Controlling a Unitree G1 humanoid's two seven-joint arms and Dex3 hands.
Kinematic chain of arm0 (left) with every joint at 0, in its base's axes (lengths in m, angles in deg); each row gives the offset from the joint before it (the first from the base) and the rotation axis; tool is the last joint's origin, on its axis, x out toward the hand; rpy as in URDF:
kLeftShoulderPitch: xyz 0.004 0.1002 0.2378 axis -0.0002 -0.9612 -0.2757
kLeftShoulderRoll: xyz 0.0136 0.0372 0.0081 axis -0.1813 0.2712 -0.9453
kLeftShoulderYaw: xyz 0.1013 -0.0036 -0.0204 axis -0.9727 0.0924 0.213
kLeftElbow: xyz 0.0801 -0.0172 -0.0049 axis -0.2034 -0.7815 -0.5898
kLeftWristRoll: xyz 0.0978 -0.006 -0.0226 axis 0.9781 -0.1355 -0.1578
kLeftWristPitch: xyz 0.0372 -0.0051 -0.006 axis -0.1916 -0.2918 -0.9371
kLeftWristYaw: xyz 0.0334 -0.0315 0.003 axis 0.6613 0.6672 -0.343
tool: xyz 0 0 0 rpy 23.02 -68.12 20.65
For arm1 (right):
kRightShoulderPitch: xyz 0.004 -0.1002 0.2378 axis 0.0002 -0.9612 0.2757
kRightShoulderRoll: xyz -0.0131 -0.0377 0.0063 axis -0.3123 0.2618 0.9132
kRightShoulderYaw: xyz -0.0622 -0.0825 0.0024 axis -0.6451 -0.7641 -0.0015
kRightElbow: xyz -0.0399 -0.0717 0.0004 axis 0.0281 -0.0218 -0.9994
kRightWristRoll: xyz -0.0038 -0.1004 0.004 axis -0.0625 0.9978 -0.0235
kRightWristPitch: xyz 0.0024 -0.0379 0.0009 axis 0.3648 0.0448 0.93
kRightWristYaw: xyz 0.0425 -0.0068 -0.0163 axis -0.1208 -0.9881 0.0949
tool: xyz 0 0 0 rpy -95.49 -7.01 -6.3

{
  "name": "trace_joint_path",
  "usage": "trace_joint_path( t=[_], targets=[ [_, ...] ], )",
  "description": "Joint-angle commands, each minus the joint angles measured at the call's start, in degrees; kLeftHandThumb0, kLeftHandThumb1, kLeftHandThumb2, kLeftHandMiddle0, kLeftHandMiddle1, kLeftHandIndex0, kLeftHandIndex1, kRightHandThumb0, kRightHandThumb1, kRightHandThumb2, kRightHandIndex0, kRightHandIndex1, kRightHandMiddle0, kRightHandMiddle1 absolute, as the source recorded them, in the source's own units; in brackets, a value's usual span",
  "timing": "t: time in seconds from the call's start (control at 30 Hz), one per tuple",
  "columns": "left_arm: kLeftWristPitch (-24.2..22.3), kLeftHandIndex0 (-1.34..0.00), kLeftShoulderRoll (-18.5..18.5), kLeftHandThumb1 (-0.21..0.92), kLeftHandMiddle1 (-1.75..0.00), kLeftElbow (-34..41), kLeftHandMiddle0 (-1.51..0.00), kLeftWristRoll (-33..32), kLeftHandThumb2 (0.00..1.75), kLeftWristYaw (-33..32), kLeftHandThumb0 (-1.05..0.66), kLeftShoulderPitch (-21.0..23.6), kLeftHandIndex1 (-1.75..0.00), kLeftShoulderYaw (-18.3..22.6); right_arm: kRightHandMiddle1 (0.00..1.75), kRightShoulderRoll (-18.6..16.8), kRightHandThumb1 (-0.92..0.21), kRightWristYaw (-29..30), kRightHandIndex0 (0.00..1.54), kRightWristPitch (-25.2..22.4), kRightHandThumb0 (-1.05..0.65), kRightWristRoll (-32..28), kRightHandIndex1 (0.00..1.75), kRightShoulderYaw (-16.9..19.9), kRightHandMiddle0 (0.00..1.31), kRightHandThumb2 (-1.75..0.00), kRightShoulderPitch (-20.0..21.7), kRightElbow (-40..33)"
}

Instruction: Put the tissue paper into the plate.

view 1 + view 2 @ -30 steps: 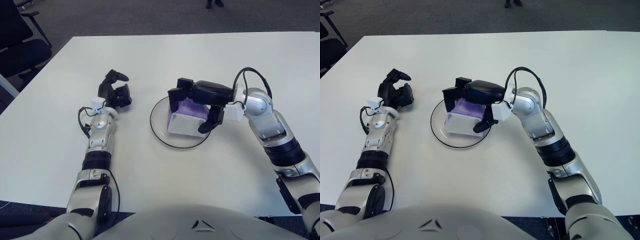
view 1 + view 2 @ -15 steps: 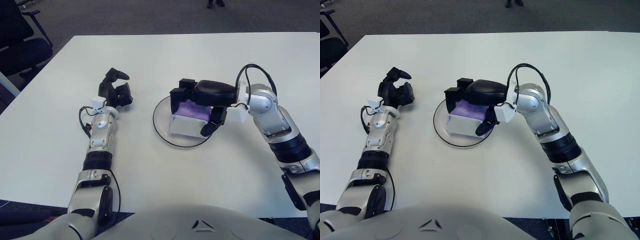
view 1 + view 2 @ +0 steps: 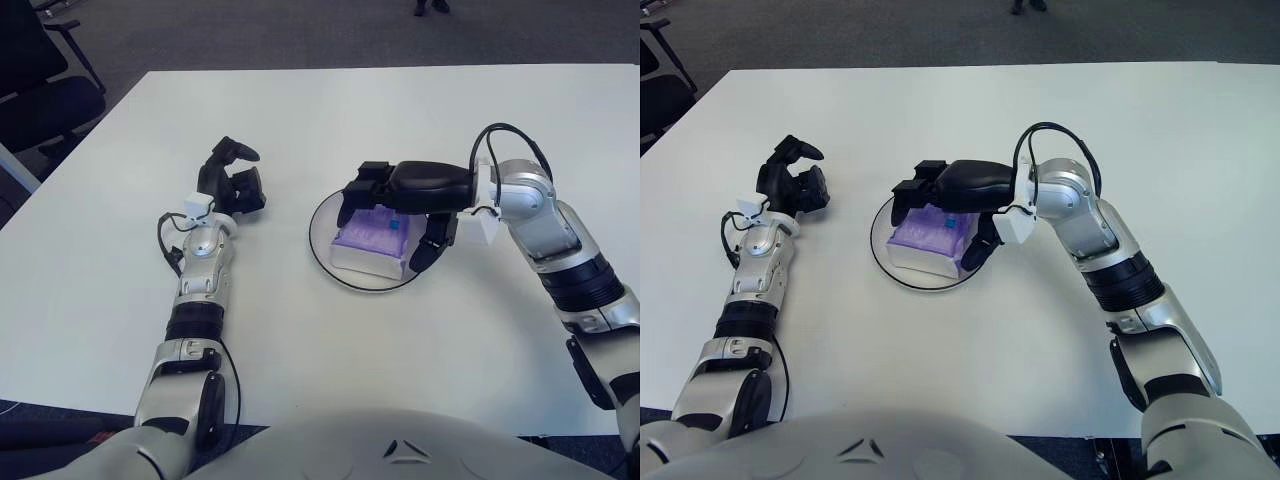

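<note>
A tissue pack point(image 3: 366, 243) with a purple top and white sides lies flat in the clear round plate point(image 3: 314, 243) near the table's middle. My right hand point(image 3: 385, 228) hovers just over the pack. Its black fingers point(image 3: 352, 193) come down at the pack's left end, and its thumb stands beside the right end. The fingers look spread and no longer clamp the pack. My left hand point(image 3: 232, 185) shows to the left of the plate, a hand's width away, fingers relaxed and holding nothing.
The white table point(image 3: 300, 340) stretches wide on all sides of the plate. A dark office chair point(image 3: 40, 95) stands off the table's far left corner. A black cable point(image 3: 500, 140) loops above my right wrist.
The pack has gone from tilted in my right hand's grasp to lying flat in the plate. The hand has loosened. My left arm has stayed put.
</note>
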Motion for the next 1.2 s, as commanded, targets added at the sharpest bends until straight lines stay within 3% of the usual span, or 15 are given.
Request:
trace_joint_path(
  t=[0.0, 0.27, 0.43, 0.63, 0.97, 1.17],
  targets=[
    [-0.9, -0.61, 3.4, 0.32, -1.75, -7.8, -1.28, 0.4, 1.32, -0.4, -0.48, -11.2, -1.75, -0.6, 0.56, 0.2, -0.37, -0.9, 0.0, 2.8, -0.65, -1.5, 0.35, -0.4, 0.0, -0.9, 2.5, 1.6],
    [-0.1, -0.6, 4.2, 0.33, -1.75, -7.0, -1.27, -1.1, 1.3, 0.7, -0.48, -11.3, -1.75, -0.3, 0.35, -1.2, -0.46, 2.0, 0.0, 5.7, -0.76, -1.6, 0.17, 1.0, 0.0, -0.8, 2.9, 3.2],
    [0.1, -0.6, 4.4, 0.33, -1.75, -6.9, -1.28, -1.5, 1.3, 0.7, -0.47, -11.4, -1.75, -0.1, 0.14, -1.6, -0.61, 3.2, 0.0, 7.3, -0.9, -2.6, 0.05, 1.8, 0.0, -0.64, 3.5, 4.6],
    [0.2, -0.58, 4.4, 0.36, -1.75, -7.4, -1.28, -1.8, 1.27, 1.4, -0.47, -11.3, -1.75, 0.0, 0.05, -0.9, -0.73, 1.9, 0.0, 4.3, -1.0, -5.3, 0.0, 3.1, 0.0, -0.51, 6.1, 3.6],
    [0.7, -0.54, 4.4, 0.4, -1.75, -7.8, -1.28, -1.6, 1.21, 1.7, -0.45, -11.1, -1.75, -0.1, 0.09, -0.9, -0.79, 0.5, 0.0, -2.6, -1.02, -9.4, 0.0, 4.2, 0.0, -0.42, 7.2, 3.8],
    [0.8, -0.54, 4.4, 0.41, -1.75, -7.9, -1.29, -1.6, 1.2, 1.8, -0.45, -11.1, -1.75, 0.0, 0.35, -0.5, -0.7, 3.7, 0.08, -8.7, -0.93, -9.8, 0.05, 8.2, 0.0, -0.47, 5.3, 0.4]
  ],
)
